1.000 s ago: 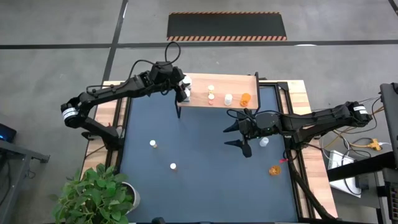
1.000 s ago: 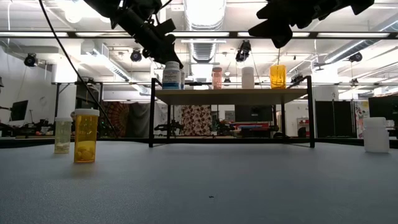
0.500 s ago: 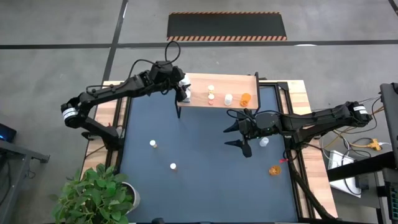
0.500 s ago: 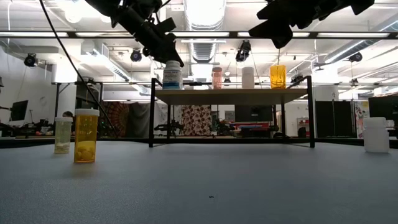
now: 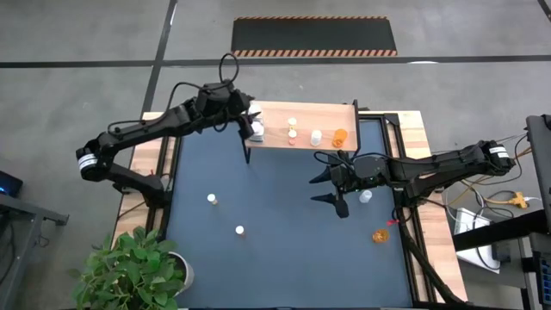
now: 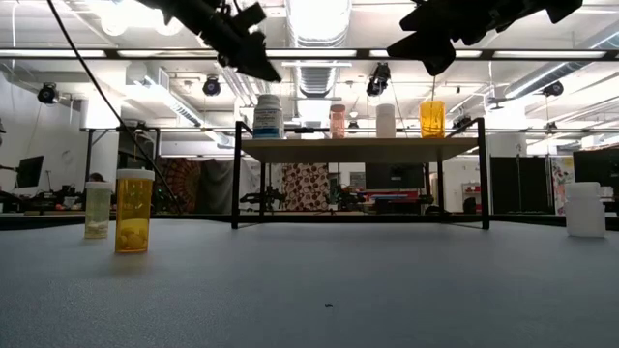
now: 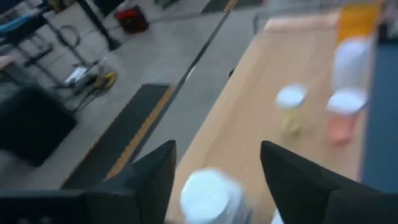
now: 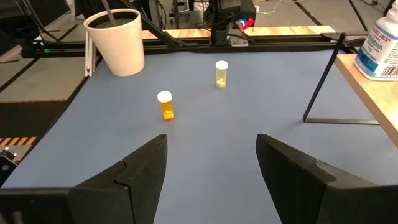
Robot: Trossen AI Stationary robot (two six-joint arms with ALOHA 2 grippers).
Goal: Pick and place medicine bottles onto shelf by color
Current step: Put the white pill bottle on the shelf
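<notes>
White bottle released on the shelf.
The left gripper [image 6: 253, 60] had lifted clear, jaws spread and empty, leaving the white bottle [image 6: 268, 116] standing at the shelf [image 6: 363, 149] end; the right gripper [image 5: 330, 189] hung open over the mat.

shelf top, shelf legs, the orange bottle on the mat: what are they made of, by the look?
Shelf top: light wood, matte, faint grain showing.
Shelf legs: thin black rods, probably painted metal.
Orange bottle: translucent amber plastic by the look, contents showing through; the cap looks like white opaque plastic.
</notes>
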